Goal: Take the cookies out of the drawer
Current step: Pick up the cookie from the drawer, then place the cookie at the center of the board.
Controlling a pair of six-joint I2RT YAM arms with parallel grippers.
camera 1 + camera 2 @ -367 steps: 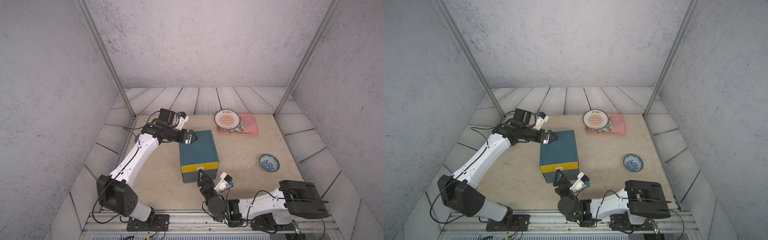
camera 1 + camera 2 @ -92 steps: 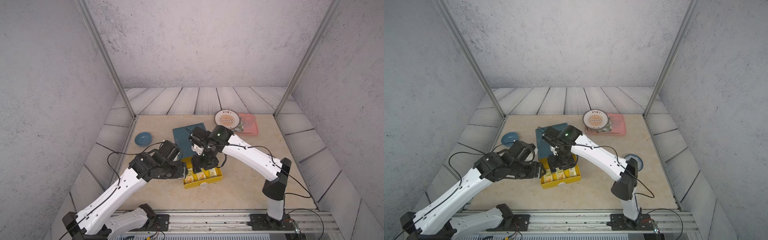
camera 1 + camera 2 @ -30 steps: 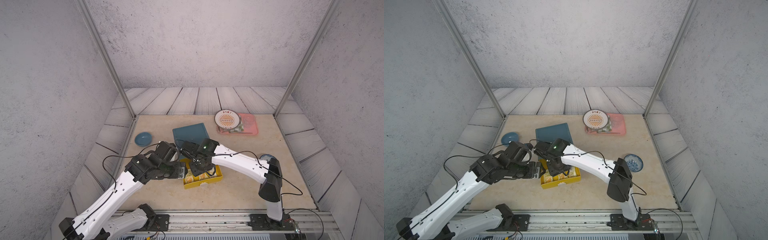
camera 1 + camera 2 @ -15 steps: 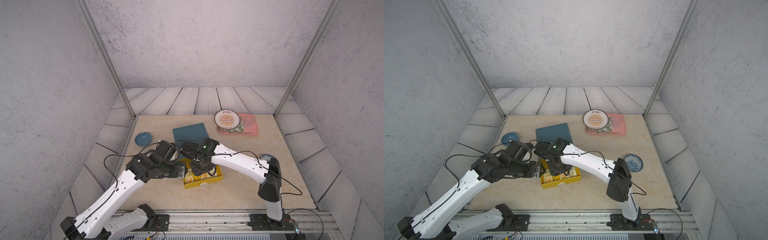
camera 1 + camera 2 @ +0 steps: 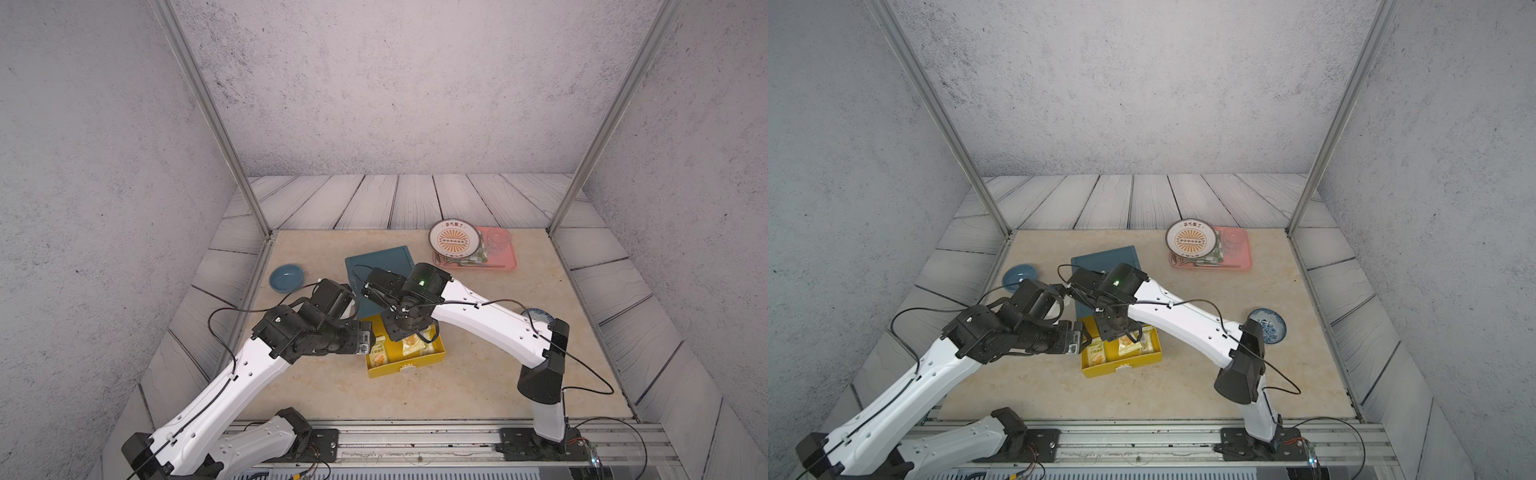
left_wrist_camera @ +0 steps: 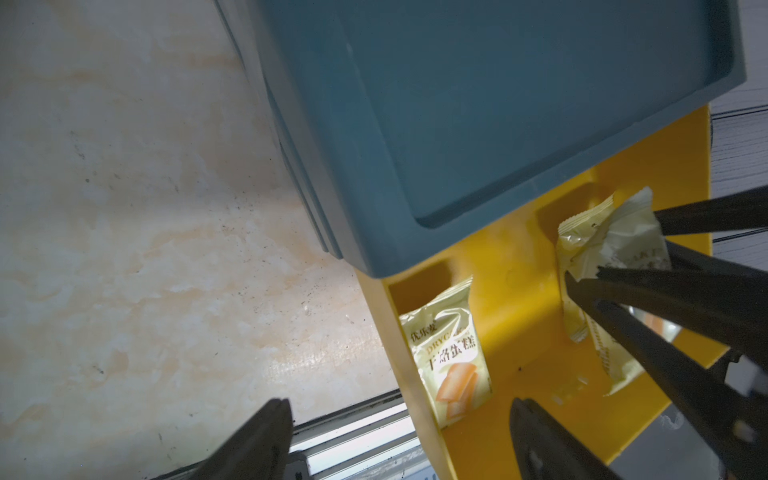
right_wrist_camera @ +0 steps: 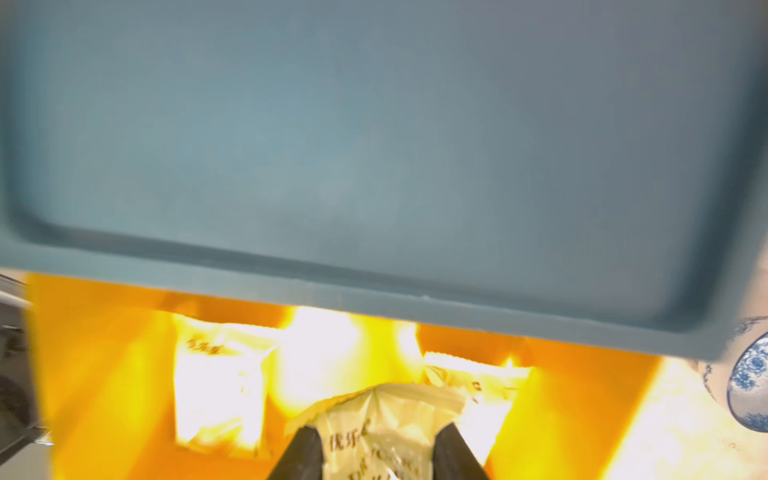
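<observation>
Drawer: the yellow drawer [image 5: 386,370] stands pulled out from the front of the blue cabinet [image 5: 378,262], on the beige surface [image 5: 478,374].
Cookies: three pale yellow packets show, all inside the drawer.
Held cookie: the middle packet, the held cookie [image 7: 386,419], is raised off the drawer floor with its top end crumpled (the left wrist view shows it too [image 6: 615,237]).
Left-side cookie [image 6: 451,353]: lies flat by the drawer's left wall, biscuit picture up.
Right-side cookie [image 7: 478,382]: lies just beside the held one, partly behind it in the right wrist view.
Right hand [image 7: 377,432]: reaches down into the drawer from above, its fingers pinched on the held cookie from both sides.
Left hand [image 6: 401,409]: low at the drawer's left side, jaws wide and holding nothing; one finger is over the surface, one over the drawer's inside (contact with the wall cannot be told).
Blue bowl [image 5: 286,277]: on the surface left of the cabinet.
Pink tray [image 5: 505,264]: at the far right, carrying a patterned plate [image 5: 454,243] and a clear glass [image 5: 498,245].
Blue-and-white bowl [image 5: 1268,328]: on the surface right of the drawer, partly behind the right arm.
</observation>
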